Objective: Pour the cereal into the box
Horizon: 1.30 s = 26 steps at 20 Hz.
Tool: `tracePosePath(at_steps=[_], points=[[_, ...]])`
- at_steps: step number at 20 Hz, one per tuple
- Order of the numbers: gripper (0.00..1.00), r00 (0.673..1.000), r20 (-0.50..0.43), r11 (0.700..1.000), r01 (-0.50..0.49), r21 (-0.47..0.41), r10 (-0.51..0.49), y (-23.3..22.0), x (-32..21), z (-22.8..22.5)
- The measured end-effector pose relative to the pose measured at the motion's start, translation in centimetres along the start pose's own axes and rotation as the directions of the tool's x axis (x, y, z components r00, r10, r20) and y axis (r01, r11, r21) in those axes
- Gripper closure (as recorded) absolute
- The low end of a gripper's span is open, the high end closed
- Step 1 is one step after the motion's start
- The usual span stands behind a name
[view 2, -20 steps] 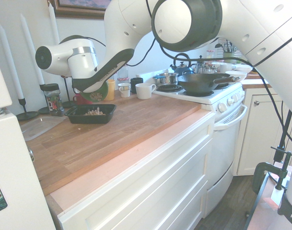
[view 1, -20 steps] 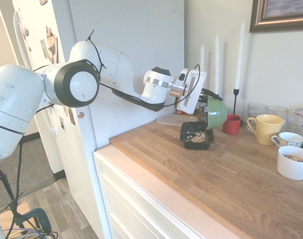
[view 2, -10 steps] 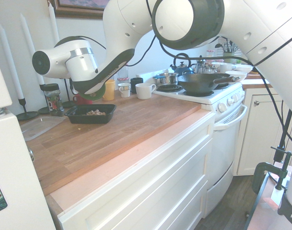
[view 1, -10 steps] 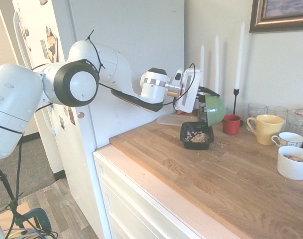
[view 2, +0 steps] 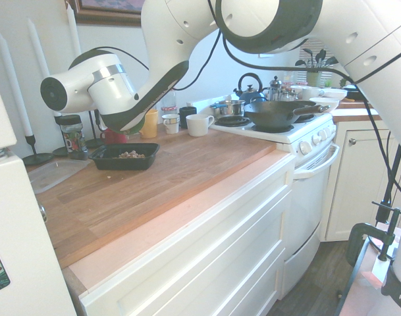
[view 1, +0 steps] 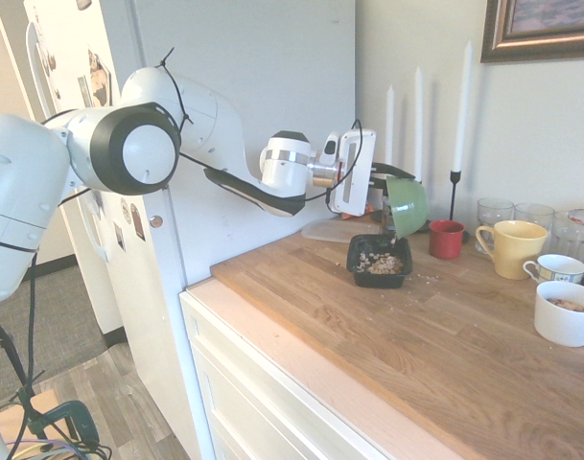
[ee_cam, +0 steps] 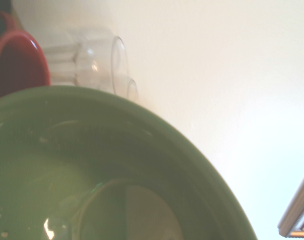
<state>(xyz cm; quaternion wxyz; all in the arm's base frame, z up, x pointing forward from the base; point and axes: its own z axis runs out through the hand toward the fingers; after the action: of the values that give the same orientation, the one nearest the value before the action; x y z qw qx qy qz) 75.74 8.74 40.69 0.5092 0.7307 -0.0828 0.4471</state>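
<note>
The black box [view 1: 378, 262] sits on the wooden counter [view 1: 445, 326] with a heap of tan cereal [view 1: 380, 262] inside it; it also shows as the box [view 2: 124, 157] with cereal [view 2: 129, 155] in the second exterior view. Above its back edge my gripper [view 1: 385, 182] is shut on the rim of a green bowl [view 1: 408, 206], tipped on its side with its mouth facing down toward the box. In the wrist view the green bowl [ee_cam: 92, 170] fills the lower part and looks empty apart from a crumb or two.
A red cup [view 1: 446, 240], yellow mug [view 1: 511, 247], two white cups [view 1: 566, 311], glasses [view 1: 515, 213] and tall candles [view 1: 461, 105] stand along the wall. A few crumbs [view 1: 428, 279] lie beside the box. A stove with a wok [view 2: 277, 113] is at the counter's far end.
The arm has drawn the tipped green bowl up and back a little from the box. More cereal lies in the box than a second ago.
</note>
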Motion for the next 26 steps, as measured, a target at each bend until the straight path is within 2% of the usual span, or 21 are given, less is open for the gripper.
tracePosePath(at_steps=[5, 10, 13, 15, 18, 22, 26], points=[[1.00, 1.000, -0.007, 1.000, 0.005, -0.017, -0.005, -0.6, -1.4, -0.5], [1.00, 0.987, 0.118, 0.994, -0.111, 0.020, 0.107, 0.5, 0.9, -1.7], [1.00, 0.953, 0.245, 0.981, -0.192, 0.029, 0.180, 2.5, 2.5, -0.7], [1.00, 0.909, 0.357, 0.968, -0.247, 0.041, 0.217, 3.9, 3.1, 0.6], [1.00, 0.815, 0.523, 0.938, -0.338, 0.077, 0.250, 6.3, 4.0, 2.8], [1.00, 0.654, 0.710, 0.875, -0.471, 0.113, 0.260, 10.0, 3.9, 6.8], [1.00, 0.493, 0.842, 0.804, -0.581, 0.130, 0.220, 13.4, 1.5, 12.0]])
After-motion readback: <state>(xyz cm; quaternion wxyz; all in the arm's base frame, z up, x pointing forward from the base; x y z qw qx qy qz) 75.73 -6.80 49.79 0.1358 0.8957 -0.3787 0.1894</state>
